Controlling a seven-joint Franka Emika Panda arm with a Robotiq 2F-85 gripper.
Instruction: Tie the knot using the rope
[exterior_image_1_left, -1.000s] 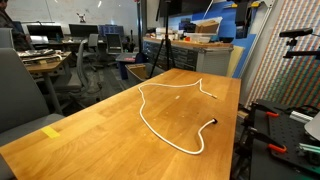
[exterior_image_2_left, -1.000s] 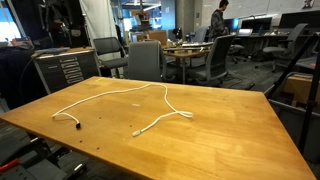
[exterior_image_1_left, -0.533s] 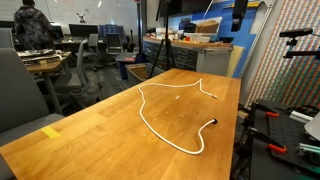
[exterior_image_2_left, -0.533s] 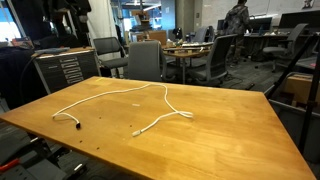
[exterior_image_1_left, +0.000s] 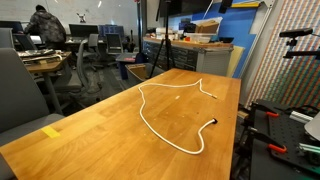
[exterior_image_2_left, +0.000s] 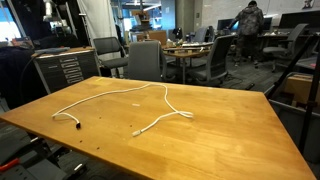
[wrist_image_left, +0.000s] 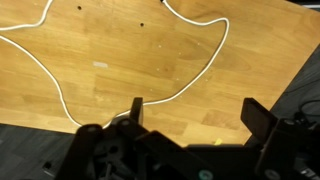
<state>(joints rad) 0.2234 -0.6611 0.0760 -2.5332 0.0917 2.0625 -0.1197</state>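
Note:
The rope is a thin white cord with one dark tip, lying loose in an open curve on the wooden table. In both exterior views it rests flat, with nothing touching it. In the wrist view the rope curves across the wood well beneath my gripper. The gripper is open, with bare table between its two dark fingers. One stretch of the cord passes close by the left finger in that view. The gripper just shows at the top edge of the first exterior view.
A small yellow tape piece lies near the table's edge. Office chairs and other desks stand beyond the table's far side. Dark stands with red parts crowd one table end. A person is in the background.
The rope and the table have not moved. A person in the background has moved a short way, and my gripper has moved up and sideways.

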